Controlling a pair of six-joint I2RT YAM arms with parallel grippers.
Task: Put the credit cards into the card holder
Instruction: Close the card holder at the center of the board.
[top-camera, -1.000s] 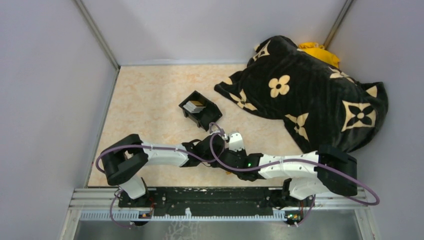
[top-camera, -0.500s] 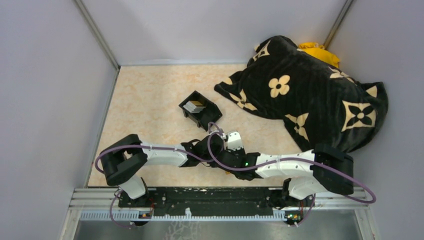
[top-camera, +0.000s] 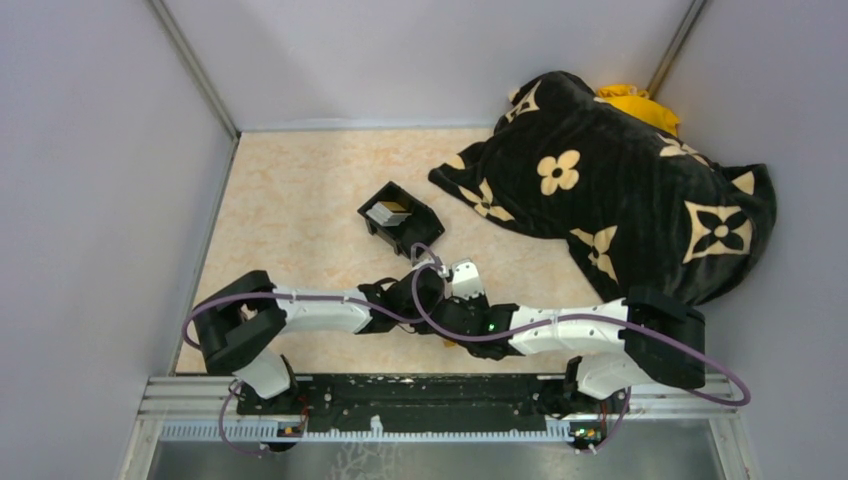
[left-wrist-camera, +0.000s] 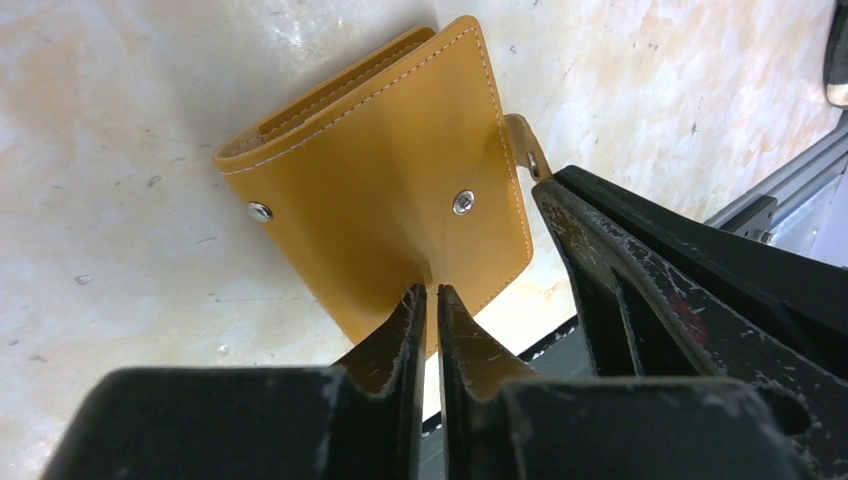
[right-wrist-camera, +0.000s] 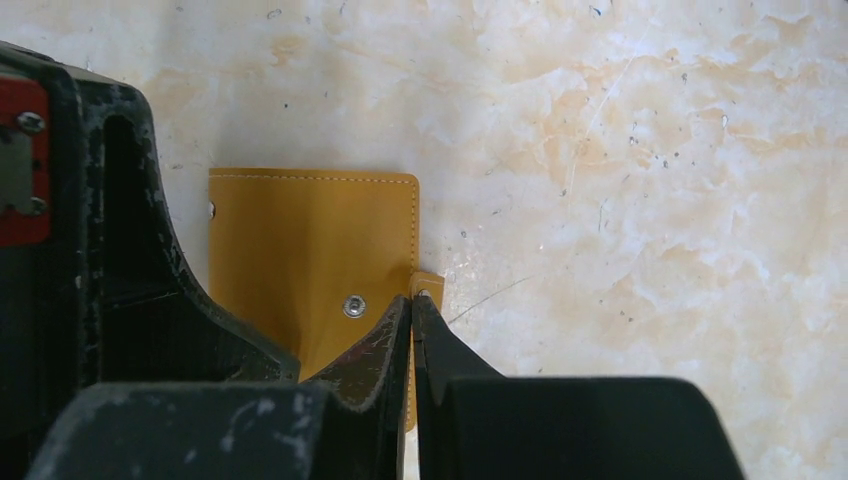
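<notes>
**A:** Both arms have crept a touch to the left since a second ago, and the right gripper (right-wrist-camera: 412, 305) has drawn its jaws together from about a quarter spread.

**B:** Closed on what?

**A:** The little side tab (right-wrist-camera: 428, 284) of the card holder (right-wrist-camera: 310, 250). The tips meet right on it, at the holder's right edge as the right wrist camera sees it.

**B:** And the left gripper (left-wrist-camera: 428, 300)?

**A:** Only a thin slit shows between its jaws. The tips sit on the near edge of the card holder, and the leather puckers where they meet, so it looks pinched there.

**B:** Is the holder open?

**A:** No, it is folded shut with the orange outer side facing the cameras and two metal snaps (left-wrist-camera: 462, 202) showing. It is low over the pale marbled table (top-camera: 300, 200), towards the front, between the two arms. From above, the wrists hide nearly all of it.

**B:** Flat on the table, or lifted?

**A:** I can't tell. The left wrist view shows a shadow along its far side, nothing more certain.

**B:** Where are the credit cards (top-camera: 389, 212)?

**A:** They are a pale stack in one compartment of the black box (top-camera: 418, 238). The box stands farther back than the grippers, apart from the holder.

**B:** Anything else about?

**A:** A black blanket (top-camera: 620, 190) with tan flowers is heaped at the far right, with a yellow cloth (top-camera: 630, 100) peeking out behind it.
</notes>
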